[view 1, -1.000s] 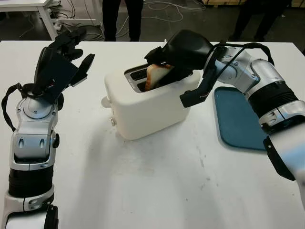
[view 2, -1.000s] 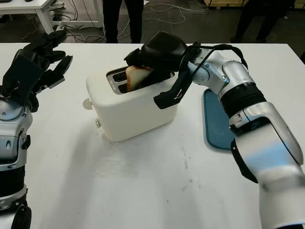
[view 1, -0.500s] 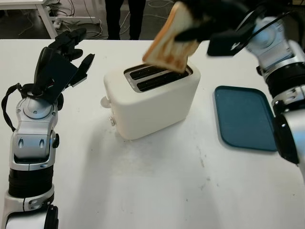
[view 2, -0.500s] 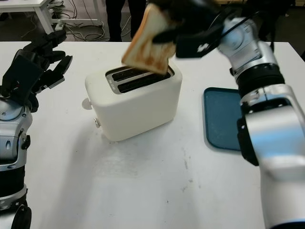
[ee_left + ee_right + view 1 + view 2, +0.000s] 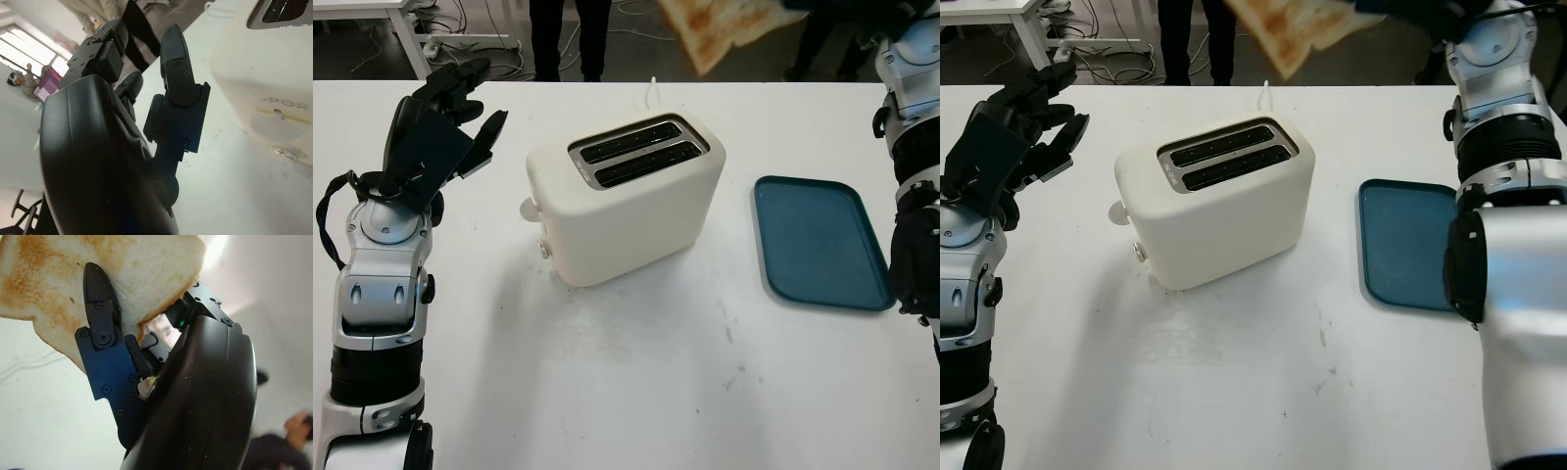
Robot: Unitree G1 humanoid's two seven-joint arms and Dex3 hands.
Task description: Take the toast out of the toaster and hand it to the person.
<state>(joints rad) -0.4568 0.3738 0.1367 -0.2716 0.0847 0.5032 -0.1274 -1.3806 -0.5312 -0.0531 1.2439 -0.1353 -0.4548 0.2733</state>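
A browned slice of toast (image 5: 715, 29) hangs high above the table's far edge, behind and to the right of the white toaster (image 5: 626, 196). My right hand (image 5: 146, 313) is shut on the toast (image 5: 58, 284), one black finger (image 5: 100, 333) lying across its face. Both toaster slots (image 5: 1229, 154) stand empty. Left of the toaster, my left hand (image 5: 480, 98) is held up off the table, open and holding nothing.
A dark blue tray (image 5: 818, 240) lies on the white table (image 5: 636, 392) to the right of the toaster. A person's dark legs (image 5: 566, 39) stand beyond the far edge, and another person (image 5: 818, 39) stands further right. A second table (image 5: 372, 12) and cables sit at the back left.
My right hand has pulled the toast up out of the toaster slot and carried it up and back toward the far side. The left arm has not moved.
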